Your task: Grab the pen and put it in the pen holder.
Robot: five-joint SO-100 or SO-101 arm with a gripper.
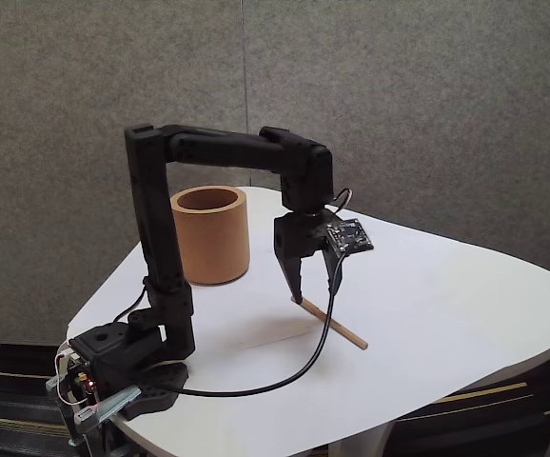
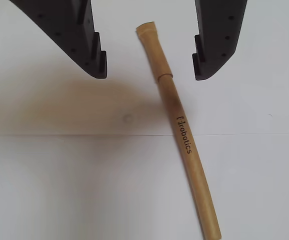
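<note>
The pen (image 2: 177, 120) is lying flat on the white tabletop (image 2: 44, 180), its capped end sitting between the two tips of the claw (image 2: 149, 67), which is hanging released and astride it without touching, so the reaching step is ending and the grasp is coming next. That calls for lowering slightly, clenching on the shaft, then lifting and carrying it to the pen holder (image 1: 210, 235), standing well apart behind the arm. The barrel is showing printed lettering that seems to read "robotics", the leading mark being unclear.

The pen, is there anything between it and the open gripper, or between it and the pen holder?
Nothing visible blocks either. In the wrist view the gripper is open with the pen lying between its fingers on bare table. In the fixed view, only open tabletop separates it from the pen holder; the black cable trails toward the arm's base.
</note>
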